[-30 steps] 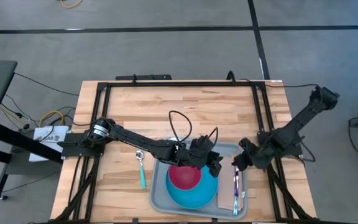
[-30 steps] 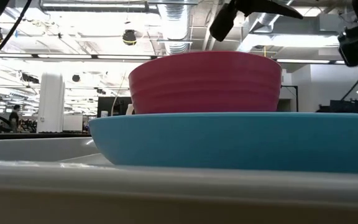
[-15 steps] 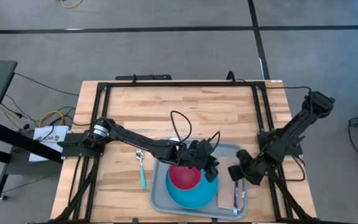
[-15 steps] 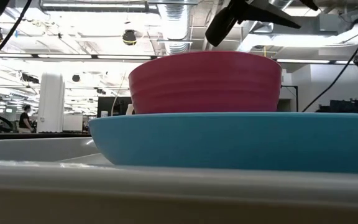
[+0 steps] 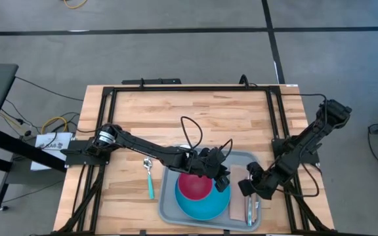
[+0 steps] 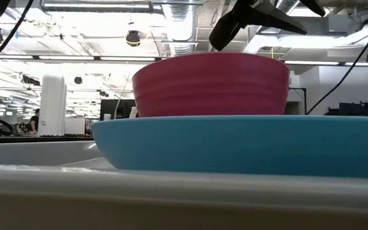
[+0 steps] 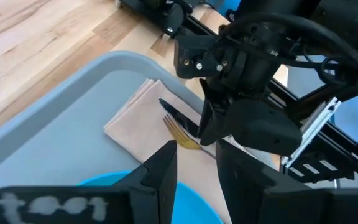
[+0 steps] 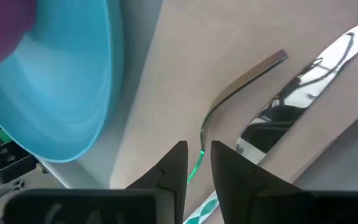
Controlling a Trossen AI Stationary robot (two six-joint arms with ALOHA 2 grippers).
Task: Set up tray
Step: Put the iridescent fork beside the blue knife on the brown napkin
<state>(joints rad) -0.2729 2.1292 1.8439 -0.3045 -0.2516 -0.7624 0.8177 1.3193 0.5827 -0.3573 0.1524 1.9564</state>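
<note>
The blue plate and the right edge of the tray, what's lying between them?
A tan napkin with a fork and a knife on it, seen in both wrist views, between the blue plate and the tray edge.

Grey floor (image 5: 176, 59) crossed by dark seam lines, yellow cable (image 5: 76, 3) at the far edge. Beyond: bright open hall, ceiling ducts (image 6: 184, 29) (strip lights on), white cylinder (image 6: 52, 105) far off.

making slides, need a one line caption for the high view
Left tool hovers by the red bowl on a blue plate; right tool over the napkin on the tray.
</note>
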